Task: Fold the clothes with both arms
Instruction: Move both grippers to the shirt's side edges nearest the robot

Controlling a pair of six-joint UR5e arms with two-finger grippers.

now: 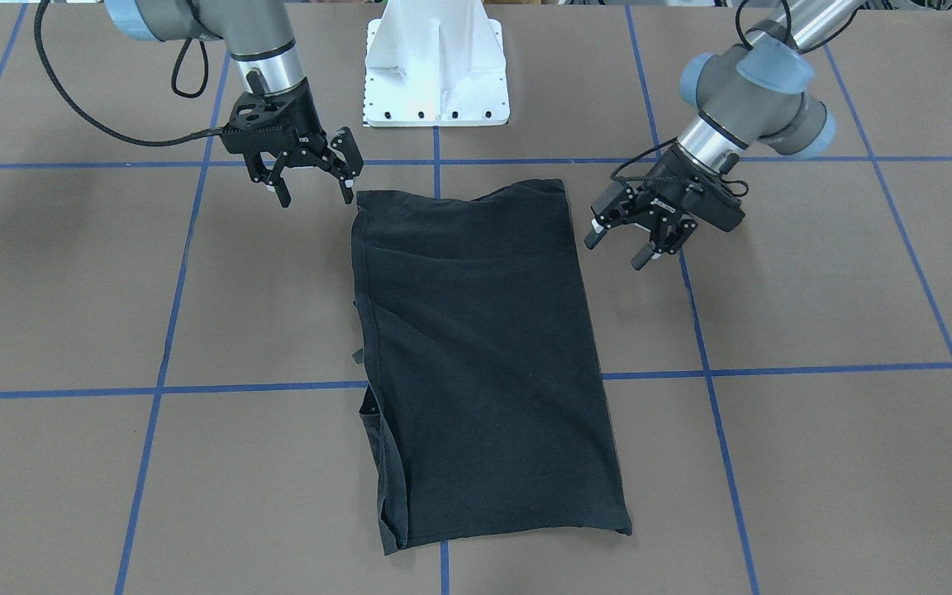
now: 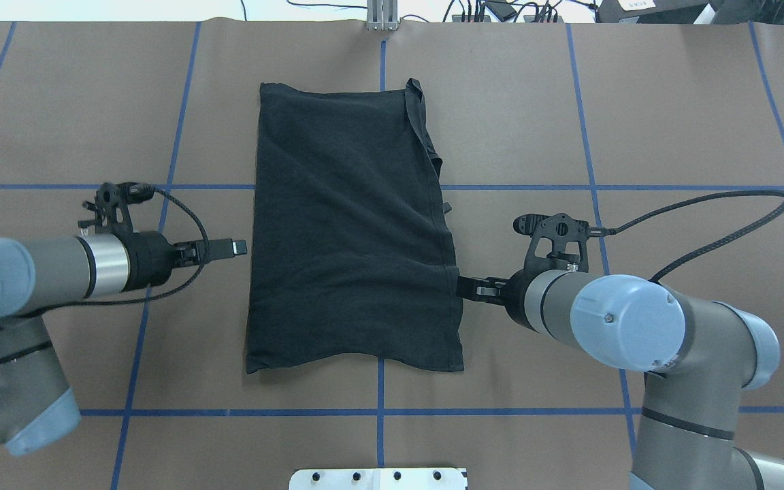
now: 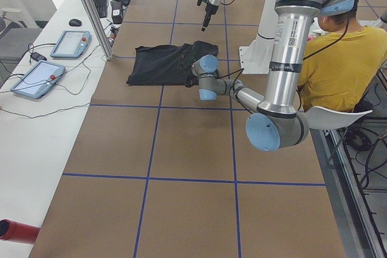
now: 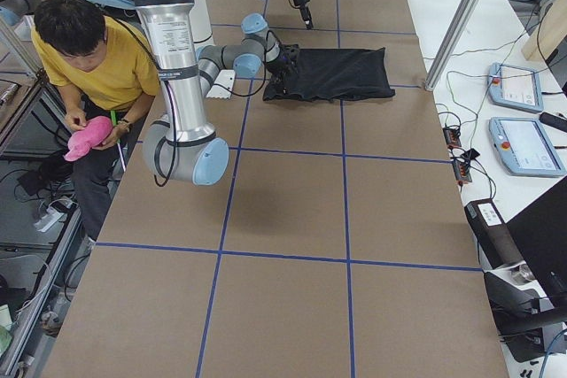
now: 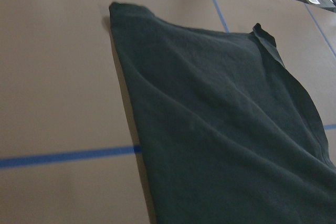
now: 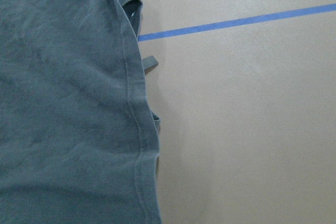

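Note:
The black T-shirt point(image 1: 476, 347) lies flat on the table, folded into a long rectangle; its graphic and collar logo are hidden. It also shows in the overhead view point(image 2: 351, 224), the left wrist view point(image 5: 210, 129) and the right wrist view point(image 6: 63, 103). My left gripper point(image 1: 615, 252) is open and empty, just off the shirt's long edge near the robot's end point(image 2: 239, 247). My right gripper point(image 1: 315, 194) is open and empty, a fingertip close by the shirt's near corner; from overhead it point(image 2: 463, 286) meets the opposite long edge. Neither gripper shows in the wrist views.
The brown table carries a blue tape grid point(image 2: 378, 412). The white base plate point(image 1: 435, 74) stands at the robot's side. A person in yellow point(image 3: 338, 58) sits behind the robot. Tablets point(image 4: 523, 143) lie on the side bench.

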